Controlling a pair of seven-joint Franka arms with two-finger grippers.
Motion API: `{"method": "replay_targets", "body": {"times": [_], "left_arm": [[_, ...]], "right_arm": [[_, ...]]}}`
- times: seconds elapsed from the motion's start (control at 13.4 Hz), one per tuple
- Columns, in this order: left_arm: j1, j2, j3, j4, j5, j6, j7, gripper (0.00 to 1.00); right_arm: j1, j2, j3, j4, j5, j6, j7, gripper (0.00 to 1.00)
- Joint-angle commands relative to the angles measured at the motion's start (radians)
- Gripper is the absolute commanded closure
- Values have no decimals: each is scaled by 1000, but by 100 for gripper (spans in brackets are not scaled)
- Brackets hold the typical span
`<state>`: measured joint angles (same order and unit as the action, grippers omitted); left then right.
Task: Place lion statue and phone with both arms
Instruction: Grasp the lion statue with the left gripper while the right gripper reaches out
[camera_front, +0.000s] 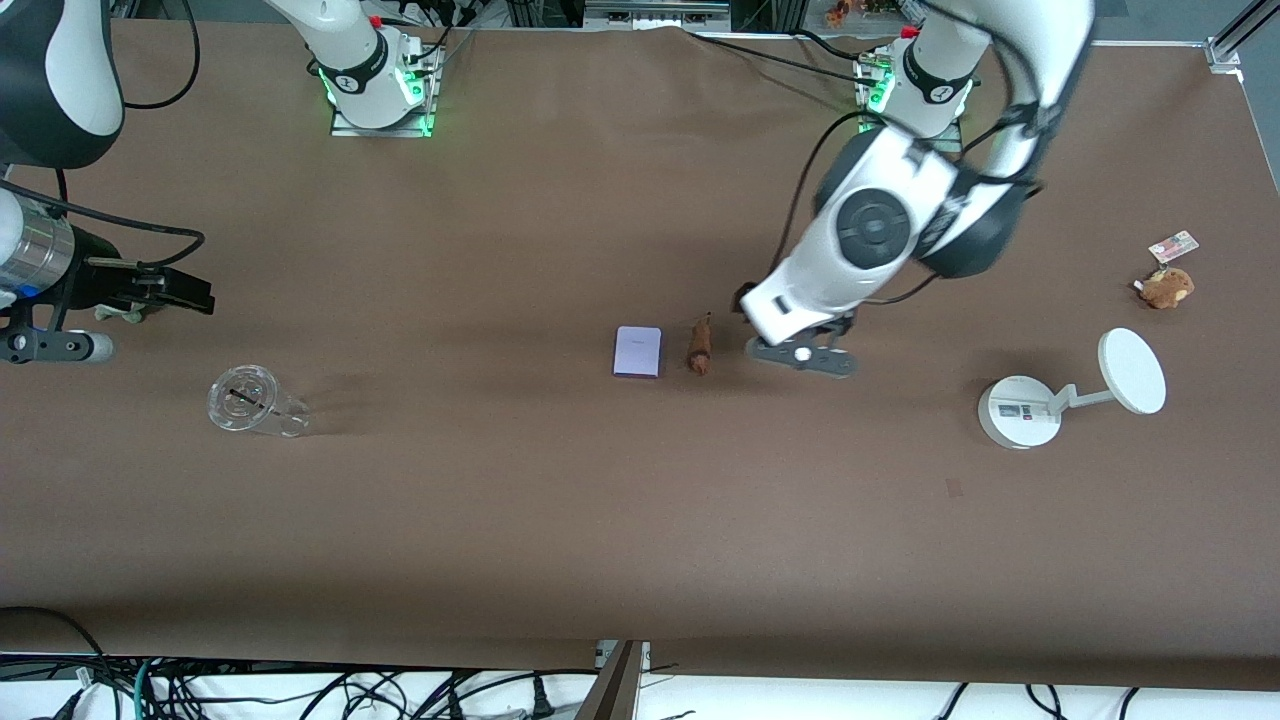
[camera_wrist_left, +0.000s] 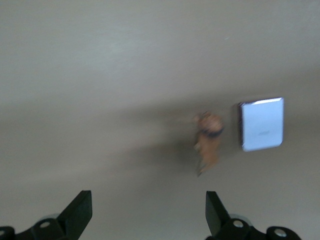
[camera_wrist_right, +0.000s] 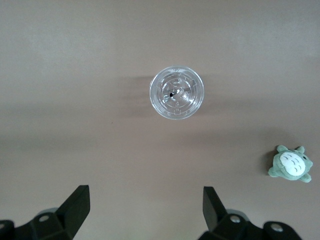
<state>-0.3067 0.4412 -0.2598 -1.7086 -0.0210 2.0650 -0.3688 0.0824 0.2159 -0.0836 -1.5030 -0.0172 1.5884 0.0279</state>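
The lion statue (camera_front: 700, 345), a small reddish-brown figurine, lies on the brown table near its middle. The pale lavender phone (camera_front: 637, 352) lies flat right beside it, toward the right arm's end. Both also show in the left wrist view: the lion statue (camera_wrist_left: 209, 140) and the phone (camera_wrist_left: 262, 124). My left gripper (camera_front: 748, 298) hangs over the table just beside the lion statue, toward the left arm's end. It is open and empty (camera_wrist_left: 149, 210). My right gripper (camera_front: 188, 290) is open and empty (camera_wrist_right: 145, 210), over the right arm's end of the table.
A clear plastic cup (camera_front: 250, 400) stands under the right gripper's reach (camera_wrist_right: 176, 93), with a small green plush (camera_wrist_right: 291, 165) close by. A white round-based stand with a disc (camera_front: 1060, 395) and a brown plush with a card tag (camera_front: 1165, 285) sit toward the left arm's end.
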Motion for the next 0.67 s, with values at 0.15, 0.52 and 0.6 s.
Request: {"method": "replay_targets", "body": {"times": [0.15,0.52,0.6], "left_arm": [[-86,151,13,14,77,193,-108,0],[-163,250,19,14,203,317,-252,0],[-158,260,17,14,237,319,-254,0]], "right_arm": [[0,8,5,24,-12,-7,-8,0],[26,22,5,24,-4,-2,7,0],[42,26,5,24,-3,8,12,0]]}}
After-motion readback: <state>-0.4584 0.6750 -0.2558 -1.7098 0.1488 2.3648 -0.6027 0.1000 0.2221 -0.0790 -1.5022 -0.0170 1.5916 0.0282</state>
